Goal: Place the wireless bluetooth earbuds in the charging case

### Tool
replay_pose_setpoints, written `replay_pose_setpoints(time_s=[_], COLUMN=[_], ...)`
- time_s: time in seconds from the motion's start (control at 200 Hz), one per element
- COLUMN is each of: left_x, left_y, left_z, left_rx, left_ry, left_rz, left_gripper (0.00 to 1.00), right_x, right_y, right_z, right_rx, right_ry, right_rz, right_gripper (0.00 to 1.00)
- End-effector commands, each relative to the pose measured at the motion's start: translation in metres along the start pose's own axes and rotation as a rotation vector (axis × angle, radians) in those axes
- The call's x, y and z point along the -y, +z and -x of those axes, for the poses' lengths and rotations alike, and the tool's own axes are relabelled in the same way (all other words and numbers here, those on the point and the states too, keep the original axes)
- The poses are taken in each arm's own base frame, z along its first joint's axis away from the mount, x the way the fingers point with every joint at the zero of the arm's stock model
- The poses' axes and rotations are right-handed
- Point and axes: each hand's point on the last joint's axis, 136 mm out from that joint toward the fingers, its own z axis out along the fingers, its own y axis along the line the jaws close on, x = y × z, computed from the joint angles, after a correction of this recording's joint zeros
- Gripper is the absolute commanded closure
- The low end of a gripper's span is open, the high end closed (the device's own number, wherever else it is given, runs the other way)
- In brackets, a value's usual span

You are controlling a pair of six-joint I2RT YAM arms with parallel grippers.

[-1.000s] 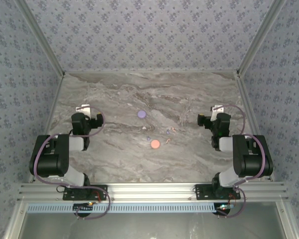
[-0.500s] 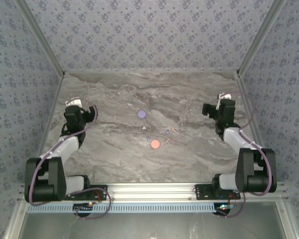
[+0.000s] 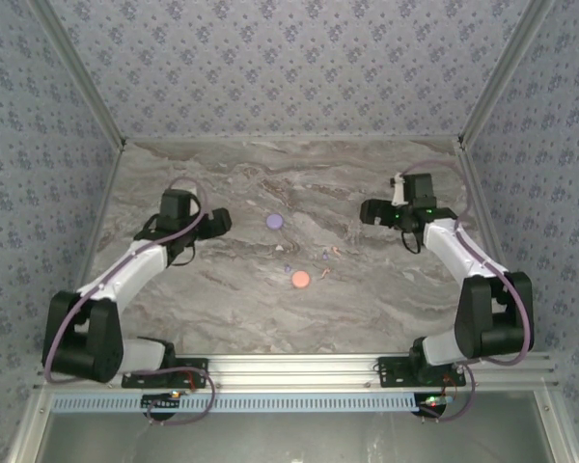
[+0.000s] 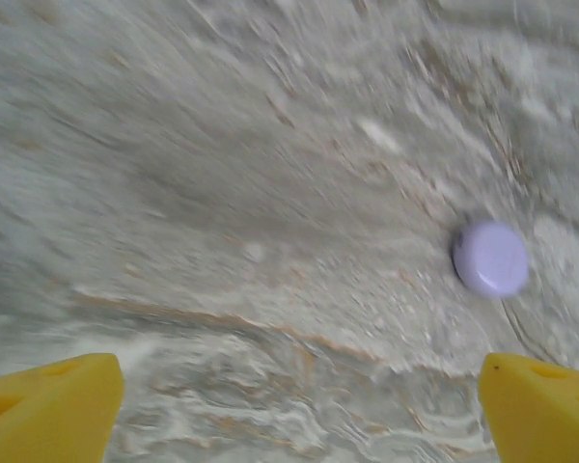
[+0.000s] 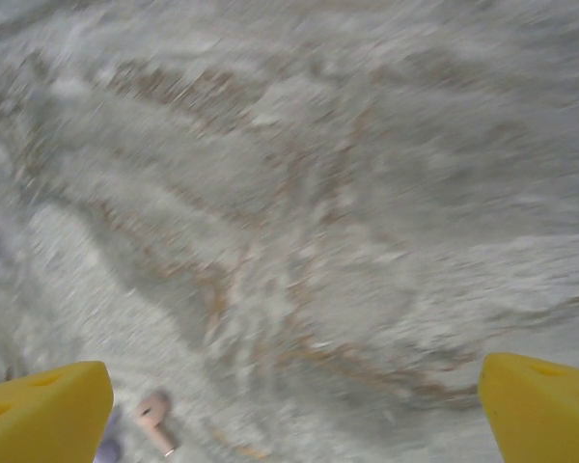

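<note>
Yellow-tipped left gripper (image 4: 294,410) and right gripper (image 5: 294,410) both wide apart, seemingly empty, above blurred marble tabletop (image 4: 222,145).

Shows two matching limbs, the left arm (image 3: 130,270) and the right arm (image 3: 458,249), each built of chunky black joint housings linked by slim pale-grey tubes. Stands on flat black base blocks (image 3: 164,373). Carries a thin lavender cable (image 3: 186,180) alongside each limb, bowing out in loose loops near shoulder and wrist. Ends in a black left end effector (image 3: 217,224) and a black right end effector (image 3: 369,212). Adds a small white part (image 3: 399,180) atop the right wrist. Bears bright yellow fingers (image 4: 48,405), blunt, wedge-shaped and matte, seen in both wrist views.
</note>
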Motion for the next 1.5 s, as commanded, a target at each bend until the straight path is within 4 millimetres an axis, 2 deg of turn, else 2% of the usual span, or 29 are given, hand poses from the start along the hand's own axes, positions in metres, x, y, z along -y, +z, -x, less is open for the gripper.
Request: replay_pose_setpoints(time_s=[0.0, 0.1, 0.155, 0.29, 0.365, 0.38, 0.495, 0.56, 0.72, 0.83, 1.169, 1.494], left_x=[0.033, 0.045, 0.049, 0.058, 0.063, 0.064, 0.065, 0.062, 0.062, 0.064, 0.073, 0.081], left_y=[0.011, 0.03, 0.041, 0.07, 0.084, 0.087, 0.104, 0.111, 0.12, 0.126, 0.134, 0.131], left_z=[-0.002, -0.001, -0.001, -0.002, -0.002, -0.003, -0.003, -0.006, -0.008, -0.016, -0.028, -0.035], left_rx=[-0.088, -0.139, -0.171, -0.242, -0.274, -0.279, -0.315, -0.338, -0.36, -0.392, -0.443, -0.477], left_ry=[0.013, 0.019, 0.014, 0.017, 0.024, 0.027, 0.023, 0.014, 0.017, 0.017, 0.024, 0.045], left_rz=[-0.085, -0.101, -0.097, -0.09, -0.079, -0.077, -0.042, -0.021, -0.003, -0.017, -0.041, -0.055], left_gripper=[0.16, 0.23, 0.32, 0.45, 0.49, 0.5, 0.62, 0.65, 0.69, 0.7, 0.72, 0.73], right_x=[-0.037, -0.063, -0.077, -0.11, -0.124, -0.132, -0.152, -0.161, -0.175, -0.181, -0.193, -0.196], right_y=[0.009, 0.019, 0.025, 0.044, 0.057, 0.057, 0.076, 0.086, 0.106, 0.116, 0.134, 0.146], right_z=[-0.019, -0.025, -0.028, -0.035, -0.043, -0.034, -0.038, -0.041, -0.045, -0.047, -0.047, -0.049], right_rx=[-0.109, -0.147, -0.171, -0.233, -0.275, -0.26, -0.306, -0.337, -0.383, -0.4, -0.436, -0.465], right_ry=[0.0, -0.038, -0.053, -0.081, -0.087, -0.09, -0.087, -0.084, -0.069, -0.058, -0.031, -0.022], right_rz=[0.111, 0.153, 0.169, 0.197, 0.21, 0.222, 0.23, 0.232, 0.225, 0.223, 0.239, 0.24], right_gripper=[0.0, 0.02, 0.05, 0.14, 0.23, 0.24, 0.39, 0.52, 0.69, 0.75, 0.77, 0.78])
